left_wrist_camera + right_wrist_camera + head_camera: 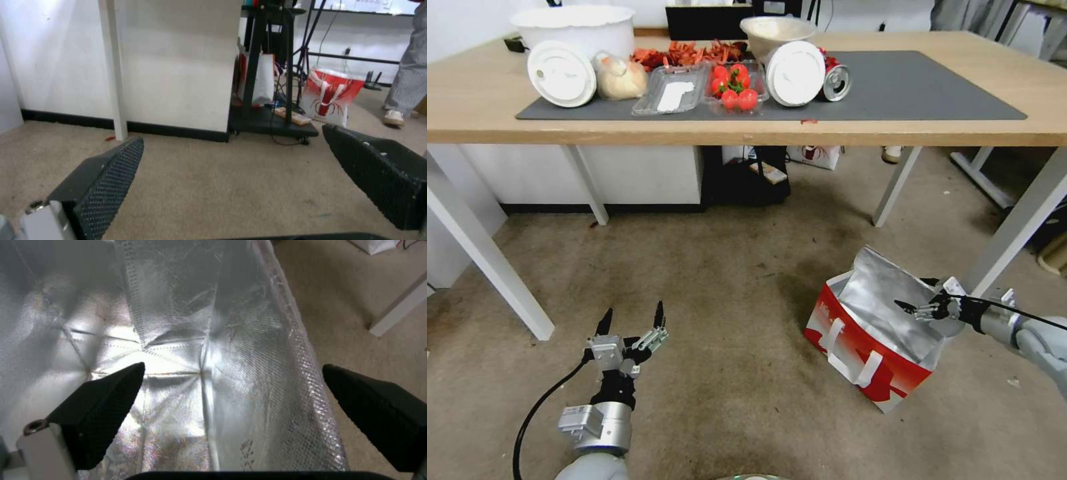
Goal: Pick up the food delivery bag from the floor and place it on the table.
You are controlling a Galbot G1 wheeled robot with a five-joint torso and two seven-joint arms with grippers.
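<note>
The food delivery bag [867, 343] stands on the floor [714, 280] at the right, its top open, with silver foil lining [186, 323], a red side and white strap handles. My right gripper [910, 308] hovers at the bag's open top. It is open, with one finger [102, 410] over the foil interior and the other [378, 410] outside the bag's wall. Low over bare floor at the left, my left gripper [632, 319] is open and holds nothing. The table [494, 100] with its dark grey mat [907, 87] stands beyond.
White bowls, lids, a tomato box [735, 87], a tray and a can [836, 83] crowd the mat's left half. White table legs [487, 253] [1014, 227] flank the floor space. A black cart [271, 120] and another red-white bag [331, 96] sit under the table.
</note>
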